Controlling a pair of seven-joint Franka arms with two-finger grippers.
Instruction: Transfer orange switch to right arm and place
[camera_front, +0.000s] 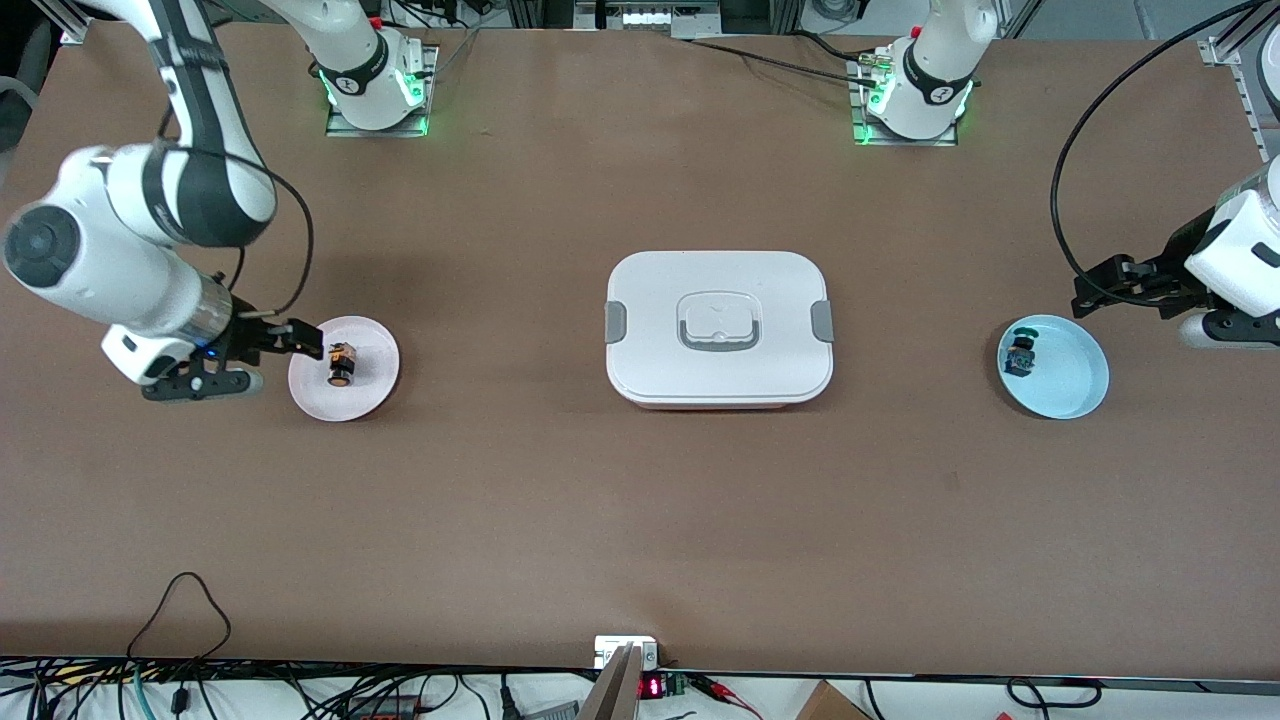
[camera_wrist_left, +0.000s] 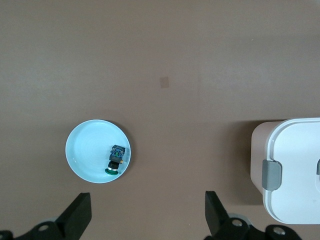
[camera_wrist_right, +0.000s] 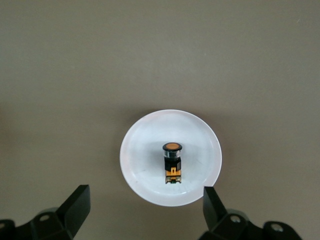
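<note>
The orange switch (camera_front: 341, 365) is seen lying on its side in the pink dish (camera_front: 372, 393) toward the right arm's end of the bench (camera_front: 640, 520), cap pointed toward the front camera, nothing gripping it. The right pincer (camera_front: 305, 340) is held high above the dish, fingers spread wide and empty, as is confirmed in the right wrist view, where the switch (camera_wrist_right: 172, 161) lies clear between and ahead of the two fingers (camera_wrist_right: 212, 205). The placing looks done, so the danger now sits in any move back down: if the pincer is dragged low across the rim, the light dish could be nudged or tipped, and the small switch rolled out onto the bench. A finger brushed against the switch's body could be enough to flick it off the dish. At the other end, the left pincer (camera_front: 1100, 285) is kept waiting, open and empty, near the blue dish (camera_front: 1085, 385) holding the green-capped switch (camera_front: 1020, 352); a careless move there could disturb that one. The white lidded box (camera_front: 718, 328) in the middle is left untouched.
</note>
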